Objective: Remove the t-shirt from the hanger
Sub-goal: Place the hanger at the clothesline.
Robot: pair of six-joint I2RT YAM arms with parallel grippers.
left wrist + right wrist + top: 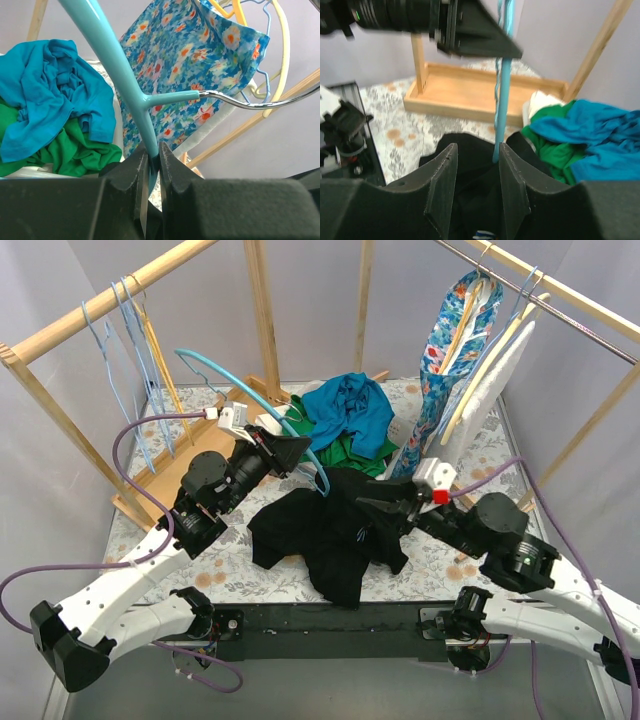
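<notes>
Gripping the light blue plastic hanger (131,95) just past the neck where its metal hook branches off, the left fingers (137,172) are clamped shut on the bar. In the top view the hanger's long axis sweeps from the upper left of the frame down toward the centre, and its lower tip hangs in the air well above the crumpled black t-shirt (330,530). The shirt lies spread on the patterned bench (240,585) at centre, in front of a heap of blue and green garments (350,420).

The right fingers (512,180) stand apart with black cloth beneath and between them; nothing looks pinched. In the right wrist view the blue bar runs almost straight up from above the cloth, just beyond the gap between those fingers, toward the top of the frame.

So the shirt sits well below the hanger's low end, down and to the right of the left fingers and directly under the right ones. The right arm is plainly the nearer to the cloth. Judging from this, the hanger tip is free of the fabric, and the shirt is already off the hanger.
</notes>
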